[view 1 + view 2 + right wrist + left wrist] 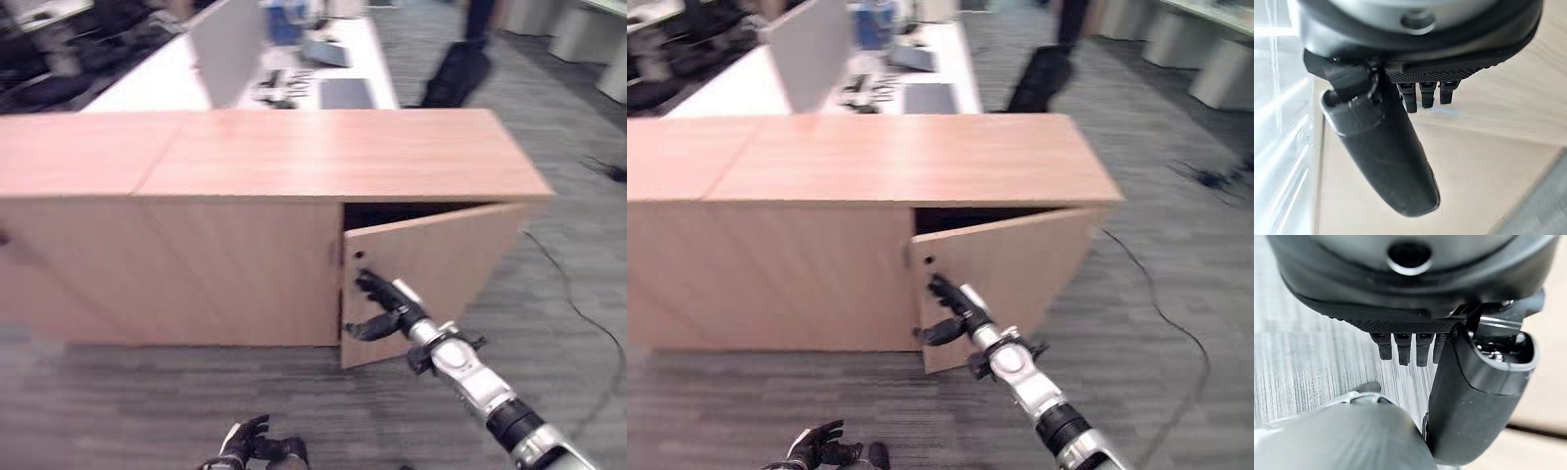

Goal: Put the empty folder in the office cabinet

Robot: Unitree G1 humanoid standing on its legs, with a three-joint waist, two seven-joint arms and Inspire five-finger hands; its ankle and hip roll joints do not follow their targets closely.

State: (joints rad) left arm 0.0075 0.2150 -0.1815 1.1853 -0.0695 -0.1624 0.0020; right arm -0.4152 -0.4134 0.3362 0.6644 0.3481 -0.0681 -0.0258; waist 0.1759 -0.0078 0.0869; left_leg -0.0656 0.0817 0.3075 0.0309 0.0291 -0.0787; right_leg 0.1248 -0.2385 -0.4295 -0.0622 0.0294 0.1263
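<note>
One cabinet door [431,279] ajar at frame centre, right hand [384,305] flat against it — fingers straight, left hand [257,446] open, empty, bottom edge.

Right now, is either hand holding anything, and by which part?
Nothing is held. The right hand rests straight-fingered against the cabinet door near its free edge; the left hand hangs low, fingers open, empty.

Light wooden office cabinet [294,196] on grey carpet; right-hand door [431,279] ajar; dark interior.
</note>
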